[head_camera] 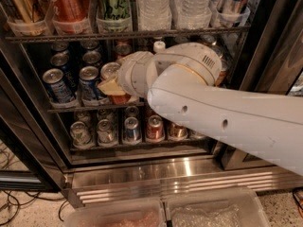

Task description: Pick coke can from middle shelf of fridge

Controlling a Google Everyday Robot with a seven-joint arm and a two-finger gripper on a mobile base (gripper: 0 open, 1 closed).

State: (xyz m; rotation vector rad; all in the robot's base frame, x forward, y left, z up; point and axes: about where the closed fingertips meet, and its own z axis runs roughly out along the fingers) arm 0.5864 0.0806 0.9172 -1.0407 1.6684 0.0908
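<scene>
The fridge point(156, 171) stands open in front of me. My white arm reaches in from the right to the middle shelf point(71, 109). The gripper point(111, 85) is at the coke can point(119, 98), a short red can whose silver lid point(110, 70) shows just above it. The gripper and wrist hide most of the can's body. Two blue cans point(57, 85) stand right beside it on the left. A white-capped bottle point(159, 45) stands farther back on the same shelf.
Tall cans point(67, 6) and clear water bottles point(154, 6) fill the rack above. Short cans point(131, 129) line the rack below. Two clear plastic bins point(213, 212) sit at the bottom edge. Cables point(12, 205) lie on the floor at the left.
</scene>
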